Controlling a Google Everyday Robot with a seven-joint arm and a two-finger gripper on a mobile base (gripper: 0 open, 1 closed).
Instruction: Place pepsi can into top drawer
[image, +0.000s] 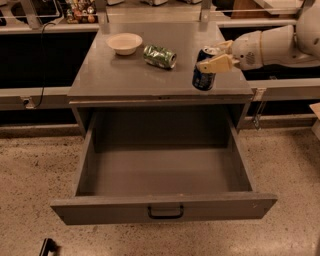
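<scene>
Gripper (215, 55) is sitting in the upper right of the frame, at the end of a white arm (274, 44) that is coming in from the right edge. Its two cream fingers (216, 63) are closing on the upper part of the pepsi can (203, 76), one crossing in front of the can and the other lying behind its silver top, so the tool is clasping the can. The can is leaning slightly, with its top tipped toward the right. It is at the front right corner of the grey cabinet top (125, 75); whether its base is touching the surface cannot be told.

Left of it on the same surface, a green-and-silver can (160, 56) is lying on its side, and a white bowl (124, 43) is standing just beyond that, toward the upper left.

Below, the top drawer (100, 210) is standing pulled fully out toward the bottom of the frame, its grey inside showing. A black handle (165, 212) is sitting at the centre of its front panel. The drawer is hanging over a speckled floor (30, 170).
</scene>
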